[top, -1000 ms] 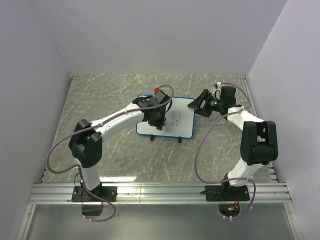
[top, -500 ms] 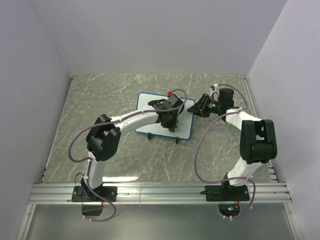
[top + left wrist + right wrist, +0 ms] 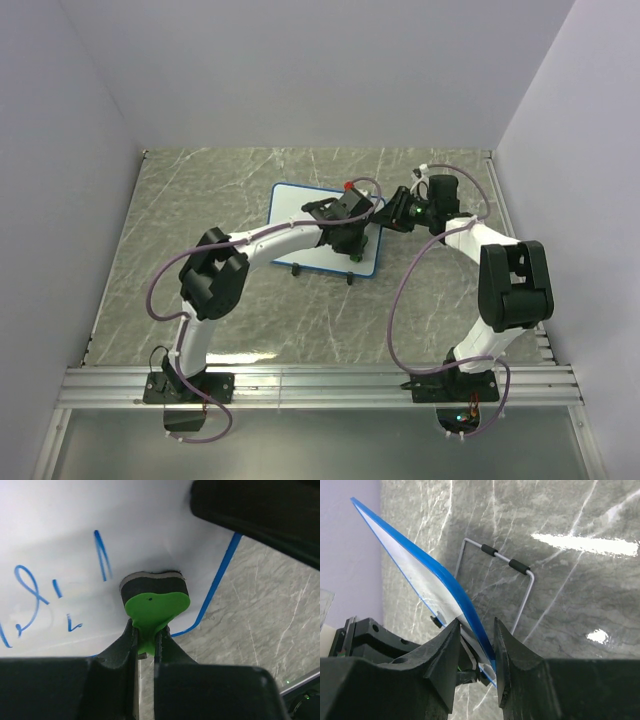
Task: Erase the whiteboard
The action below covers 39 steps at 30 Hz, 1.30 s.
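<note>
The whiteboard stood mid-back on the marbled surface, propped on its wire stand. Within the last second the left fingers, pinching the green eraser, had swept to its right edge, where the right fingers now closed narrowly on the frame, crowding that corner. Blue strokes remained, so the wiping looked unfinished.

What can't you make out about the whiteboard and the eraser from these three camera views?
Left wrist view: the edges cut off most of the whiteboard, so more blue writing may lie unseen; the eraser hides what is under it.
Top view: the left gripper covers eraser and writing.
Right wrist view: the whiteboard is nearly edge-on, so no writing shows; the fingers of the right gripper hide their contact with the frame.
</note>
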### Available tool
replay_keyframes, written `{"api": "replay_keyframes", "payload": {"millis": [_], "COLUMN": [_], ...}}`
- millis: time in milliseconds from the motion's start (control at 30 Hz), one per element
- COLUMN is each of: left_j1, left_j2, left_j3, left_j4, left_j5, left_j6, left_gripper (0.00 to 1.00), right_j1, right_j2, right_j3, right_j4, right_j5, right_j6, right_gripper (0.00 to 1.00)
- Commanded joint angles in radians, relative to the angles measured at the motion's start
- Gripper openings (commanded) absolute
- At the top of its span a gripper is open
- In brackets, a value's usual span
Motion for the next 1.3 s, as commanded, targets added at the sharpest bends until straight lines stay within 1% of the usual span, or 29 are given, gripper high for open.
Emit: {"api": "replay_keyframes", "payload": {"millis": [0, 100, 133, 167, 200, 367, 500, 667, 767, 867, 1000, 1133, 1233, 1267], "left_j1": [0.004, 0.022, 0.030, 0.040, 0.063, 0.151, 0.258, 0.378, 0.434, 0.467, 0.467, 0.450, 0.381, 0.329], "left_j2": [0.020, -0.035, -0.065, -0.079, -0.092, -0.153, -0.216, -0.285, -0.312, -0.328, -0.320, -0.320, -0.316, -0.310], "left_j3": [-0.034, -0.131, -0.197, -0.226, -0.281, -0.403, -0.514, -0.574, -0.599, -0.596, -0.558, -0.527, -0.493, -0.469], "left_j4": [0.101, 0.158, 0.172, 0.185, 0.211, 0.264, 0.308, 0.322, 0.325, 0.327, 0.328, 0.343, 0.345, 0.342], "left_j5": [-0.026, -0.061, -0.072, -0.092, -0.098, -0.124, -0.115, -0.123, -0.114, -0.097, -0.068, 0.004, 0.028, 0.025], "left_j6": [0.027, 0.049, 0.055, 0.061, 0.063, 0.054, 0.038, 0.043, 0.052, 0.063, 0.077, 0.066, 0.054, 0.047], "left_gripper": [0.00, 0.01, 0.00, 0.00, 0.00, 0.00, 0.00, 0.00, 0.00, 0.00, 0.00, 0.00, 0.00, 0.00], "right_j1": [0.077, 0.077, 0.078, 0.078, 0.078, 0.077, 0.077, 0.075, 0.075, 0.074, 0.074, 0.077, 0.090, 0.098], "right_j2": [0.002, 0.001, -0.001, -0.005, -0.005, -0.016, -0.024, -0.035, -0.045, -0.053, -0.062, -0.070, -0.074, -0.073], "right_j3": [0.004, 0.021, 0.027, 0.030, 0.039, 0.067, 0.090, 0.098, 0.090, 0.082, 0.070, 0.076, 0.099, 0.105], "right_j4": [-0.096, -0.114, -0.119, -0.132, -0.140, -0.197, -0.247, -0.283, -0.289, -0.298, -0.301, -0.304, -0.313, -0.318], "right_j5": [0.041, 0.041, 0.041, 0.042, 0.045, 0.055, 0.072, 0.088, 0.093, 0.098, 0.099, 0.098, 0.102, 0.110], "right_j6": [0.013, 0.009, 0.005, 0.002, -0.008, -0.038, -0.084, -0.111, -0.126, -0.137, -0.139, -0.134, -0.133, -0.136], "right_gripper": [0.00, 0.00, 0.00, 0.00, 0.00, 0.00, 0.00, 0.00, 0.00, 0.00, 0.00, 0.00, 0.00, 0.00]}}
